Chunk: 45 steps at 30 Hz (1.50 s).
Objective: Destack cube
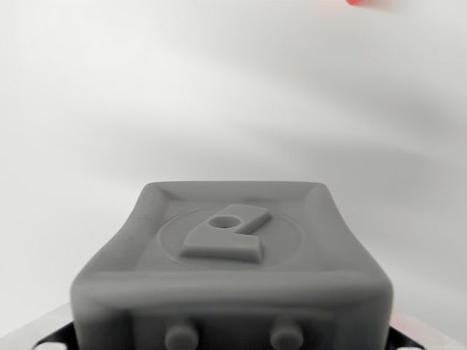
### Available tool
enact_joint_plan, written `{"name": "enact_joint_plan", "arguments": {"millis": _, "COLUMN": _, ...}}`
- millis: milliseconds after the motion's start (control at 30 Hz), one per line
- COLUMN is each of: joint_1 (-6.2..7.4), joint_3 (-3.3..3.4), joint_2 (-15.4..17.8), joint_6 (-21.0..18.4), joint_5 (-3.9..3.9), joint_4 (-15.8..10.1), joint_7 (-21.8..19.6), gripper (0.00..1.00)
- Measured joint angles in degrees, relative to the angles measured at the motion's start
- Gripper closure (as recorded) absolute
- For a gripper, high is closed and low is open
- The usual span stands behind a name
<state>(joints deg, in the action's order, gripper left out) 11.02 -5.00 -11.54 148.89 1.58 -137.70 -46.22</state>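
The fingers cannot be made out: a grey block (232, 270) fills the lower middle of the wrist view, where they would be, and hides them. Whether they are spread, pressed together or pinching something cannot be told.

The block is close to the camera and partly out of focus. Its top face has a raised rim and a shallow round recess, and in that recess sits a raised emblem (228, 233) with a small hole near its far end. On the near face, at the bottom edge of the picture, two round studs (181, 337) stand side by side. Whether this block is part of the gripper or something else cannot be told.

At the bottom corners, on either side of the block, bits of dark and light hardware (51, 337) show, blurred.

Beyond the block a plain white surface (146, 95) fills the rest of the view, crossed by soft grey shadows.

Far from the block, at the top edge toward the wrist view's right, a small red patch (359, 2) is cut off by the frame. It may be the cube, but it is too blurred and cropped to be sure.
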Motion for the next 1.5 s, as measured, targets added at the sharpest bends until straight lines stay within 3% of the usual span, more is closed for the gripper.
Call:
{"name": "enact_joint_plan", "arguments": {"millis": 267, "joint_1": 0.05, "joint_3": -0.47, "joint_2": 0.9, "joint_6": 1.2, "joint_5": 0.13, "joint_4": -2.0, "joint_7": 2.7, "gripper": 1.00}}
{"name": "enact_joint_plan", "arguments": {"millis": 567, "joint_1": 0.11, "joint_3": -0.32, "joint_2": -3.4, "joint_6": 5.2, "joint_5": 1.01, "joint_4": -2.0, "joint_7": 2.6, "gripper": 1.00}}
{"name": "enact_joint_plan", "arguments": {"millis": 1000, "joint_1": 0.86, "joint_3": 0.63, "joint_2": -8.8, "joint_6": 10.0, "joint_5": 2.07, "joint_4": -1.3, "joint_7": 1.9, "gripper": 1.00}}
{"name": "enact_joint_plan", "arguments": {"millis": 1500, "joint_1": 2.02, "joint_3": 1.89, "joint_2": -13.7, "joint_6": 13.8, "joint_5": 2.28, "joint_4": -0.2, "joint_7": 1.7, "gripper": 1.00}}
